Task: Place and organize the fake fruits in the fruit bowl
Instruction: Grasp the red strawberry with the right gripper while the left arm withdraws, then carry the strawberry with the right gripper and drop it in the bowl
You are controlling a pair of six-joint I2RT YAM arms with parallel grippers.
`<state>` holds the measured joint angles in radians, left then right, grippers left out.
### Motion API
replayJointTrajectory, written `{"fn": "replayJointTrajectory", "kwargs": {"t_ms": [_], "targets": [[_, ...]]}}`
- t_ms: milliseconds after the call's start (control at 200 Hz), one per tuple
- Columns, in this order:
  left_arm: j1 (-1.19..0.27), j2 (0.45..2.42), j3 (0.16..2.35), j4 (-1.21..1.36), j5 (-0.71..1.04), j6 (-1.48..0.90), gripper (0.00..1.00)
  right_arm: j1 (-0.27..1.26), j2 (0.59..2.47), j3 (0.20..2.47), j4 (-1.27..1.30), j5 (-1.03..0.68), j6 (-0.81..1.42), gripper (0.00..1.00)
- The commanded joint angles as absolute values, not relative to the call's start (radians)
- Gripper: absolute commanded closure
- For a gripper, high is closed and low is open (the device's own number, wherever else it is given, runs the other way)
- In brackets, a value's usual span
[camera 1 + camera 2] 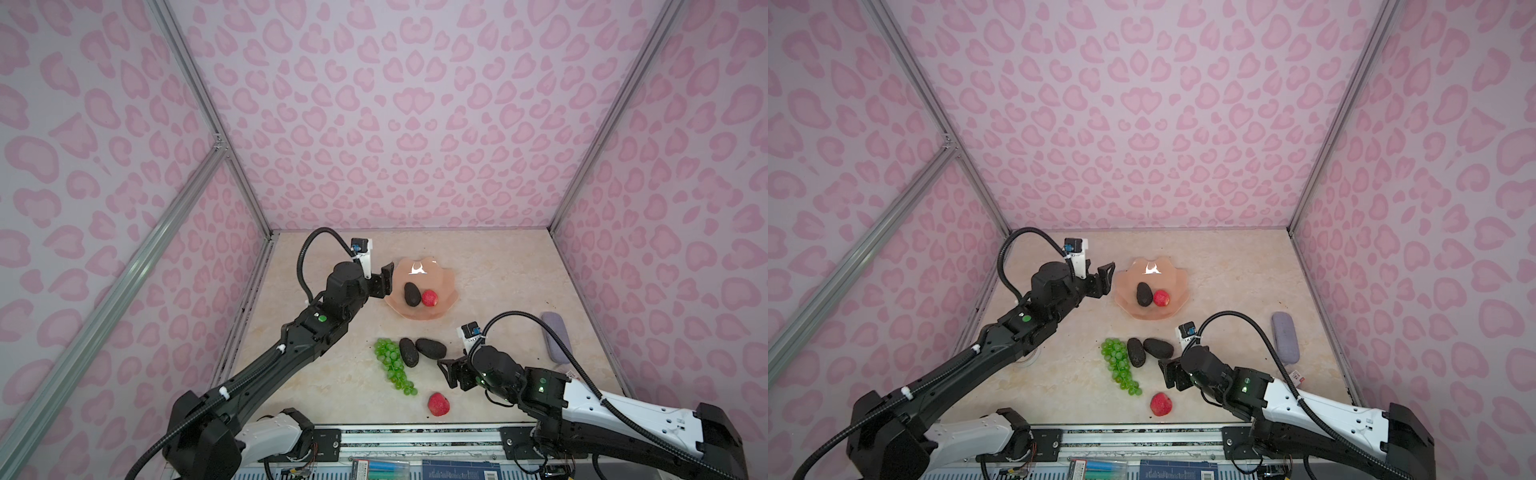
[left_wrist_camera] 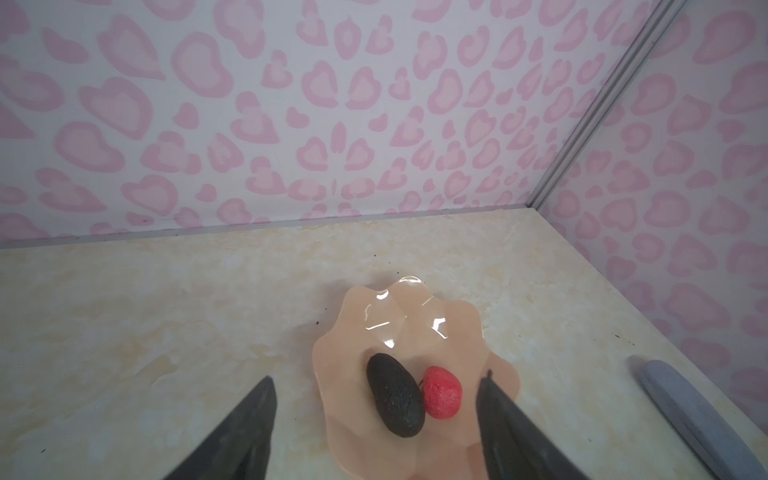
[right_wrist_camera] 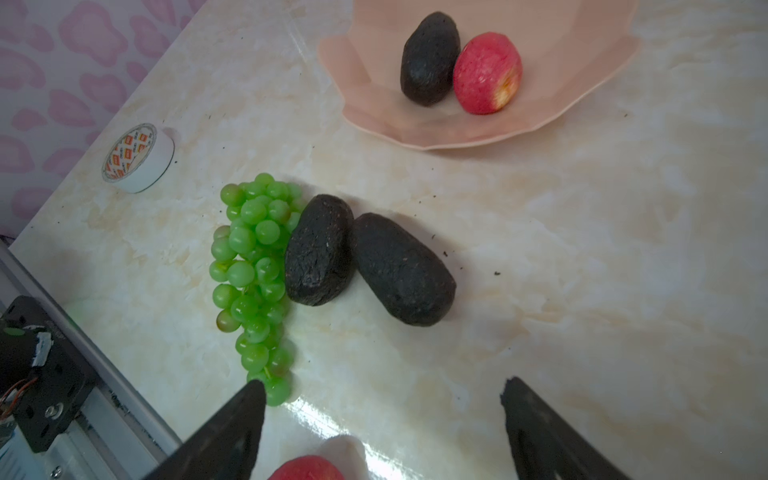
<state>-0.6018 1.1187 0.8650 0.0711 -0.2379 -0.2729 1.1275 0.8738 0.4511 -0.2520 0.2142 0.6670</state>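
Soft, even light falls from overhead, bright enough for clear colour. In both top views a white glare patch sits on the far inner slope of the glossy peach-pink scalloped bowl, and the wide-angle lens stretches the pink heart-patterned walls toward the edges. In the wrist views the black fingers of the left gripper and those of the right gripper are blurred. A white sheen streaks the cream marbled tabletop close to the right ones. Shadows are faint and soft-edged.
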Motion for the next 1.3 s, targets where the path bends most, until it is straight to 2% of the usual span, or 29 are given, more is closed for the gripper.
{"fn": "replayJointTrajectory", "kwargs": {"t_ms": [0,135,395,470,600,680,750,925,1105,1295], "targets": [[-0.595,0.999,0.769,0.053,-0.381,-0.306,0.16,1.202,0.919,0.436,-0.258,0.255,0.791,0.11],[-0.586,0.843,0.671,-0.016,-0.456,-0.334,0.09,1.294,1.044,0.453,-0.209,0.246,0.836,0.12],[-0.578,0.662,0.595,-0.127,-0.523,-0.35,0.06,1.346,1.271,0.528,-0.199,0.193,0.887,0.2],[-0.578,0.634,0.592,-0.154,-0.528,-0.351,0.06,1.345,1.298,0.529,-0.199,0.197,0.905,0.29],[-0.578,0.595,0.579,-0.187,-0.532,-0.357,0.06,1.348,1.319,0.544,-0.236,0.216,0.928,0.57],[-0.578,0.575,0.564,-0.194,-0.531,-0.368,0.06,1.348,1.303,0.551,-0.249,0.233,0.928,0.67],[-0.578,0.565,0.556,-0.205,-0.525,-0.382,0.06,1.348,1.277,0.581,-0.312,0.287,0.938,0.72],[-0.578,0.547,0.535,-0.231,-0.492,-0.426,0.06,1.284,1.21,0.737,-0.419,0.472,0.795,0.73],[-0.577,0.526,0.513,-0.25,-0.463,-0.457,0.06,1.059,1.221,0.84,-0.274,0.421,0.57,0.73],[-0.577,0.509,0.527,-0.304,-0.411,-0.47,0.06,0.893,1.414,0.954,-0.153,0.349,0.437,0.73]]}}
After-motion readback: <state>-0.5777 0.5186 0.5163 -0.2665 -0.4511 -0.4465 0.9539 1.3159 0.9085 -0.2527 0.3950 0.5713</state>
